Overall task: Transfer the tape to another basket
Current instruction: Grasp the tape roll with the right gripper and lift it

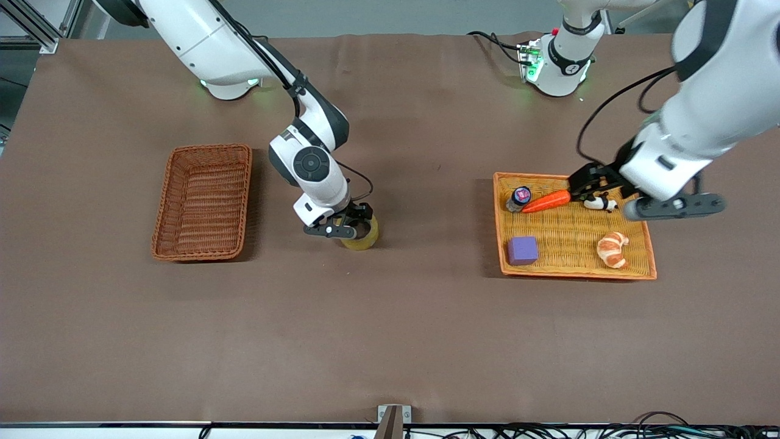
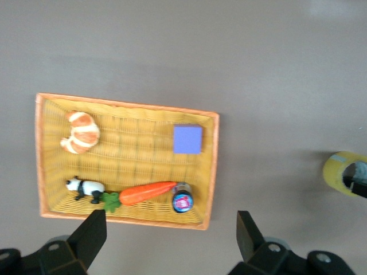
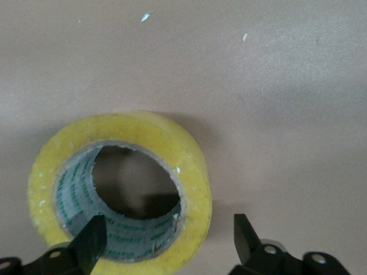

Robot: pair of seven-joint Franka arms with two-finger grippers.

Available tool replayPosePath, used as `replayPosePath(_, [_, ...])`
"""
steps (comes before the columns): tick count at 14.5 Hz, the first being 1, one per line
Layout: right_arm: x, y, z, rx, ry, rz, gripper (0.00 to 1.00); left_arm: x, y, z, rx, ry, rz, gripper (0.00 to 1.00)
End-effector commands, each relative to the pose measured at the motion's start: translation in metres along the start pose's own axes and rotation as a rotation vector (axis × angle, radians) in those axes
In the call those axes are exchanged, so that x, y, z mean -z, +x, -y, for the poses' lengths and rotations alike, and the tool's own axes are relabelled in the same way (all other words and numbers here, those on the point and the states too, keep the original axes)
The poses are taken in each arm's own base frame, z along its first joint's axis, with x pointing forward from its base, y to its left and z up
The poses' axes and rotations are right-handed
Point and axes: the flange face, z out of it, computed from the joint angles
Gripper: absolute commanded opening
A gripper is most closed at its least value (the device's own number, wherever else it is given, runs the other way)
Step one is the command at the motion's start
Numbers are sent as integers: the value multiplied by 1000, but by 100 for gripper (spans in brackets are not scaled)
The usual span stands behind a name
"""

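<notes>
The tape (image 1: 366, 239), a yellowish ring, lies flat on the brown table between the two baskets, closer to the reddish-brown wicker basket (image 1: 210, 148). My right gripper (image 1: 355, 228) is down at the tape and open. In the right wrist view, the right gripper (image 3: 169, 243) has one finger inside the hole and the other outside the tape's (image 3: 192, 166) wall. My left gripper (image 1: 590, 188) hangs open and empty over the orange-yellow tray's edge; it shows in the left wrist view (image 2: 170, 229). That view also shows the tape (image 2: 338, 171) at its edge.
The orange-yellow woven tray (image 1: 646, 244) at the left arm's end holds a purple cube (image 1: 523, 250), a croissant (image 1: 612, 249), a carrot (image 1: 546, 201), a panda toy (image 1: 600, 203) and a small capped bottle (image 1: 520, 197). The wicker basket holds nothing.
</notes>
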Motion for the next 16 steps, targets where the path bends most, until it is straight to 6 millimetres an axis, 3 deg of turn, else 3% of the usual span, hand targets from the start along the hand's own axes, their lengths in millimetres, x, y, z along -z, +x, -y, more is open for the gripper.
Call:
replayPosePath(1, [-1, 11, -7, -29, 9, -22, 79, 2, -18, 21, -11, 20, -76, 100])
replayPosePath(3, [-7, 9, -7, -24, 0, -10, 15, -1, -25, 31, 1, 25, -90, 100])
replayPosePath(4, [-7, 10, -9, -28, -2, -10, 6, -1, -25, 31, -21, 26, -95, 100])
replayPosePath(8, [-5, 20, -18, -46, -3, -14, 0, -3, -21, 37, -21, 26, -88, 100])
replayPosePath(11, [5, 29, -32, -66, -33, 3, 0, 9, -26, 50, -1, 26, -102, 100])
replayPosePath(14, [66, 41, -52, -90, -85, 0, 1, 13, -39, 57, -2, 73, -49, 100])
replayPosePath(16, [102, 49, -80, -82, -151, 2, 0, 14, -38, 60, 3, 73, -49, 100])
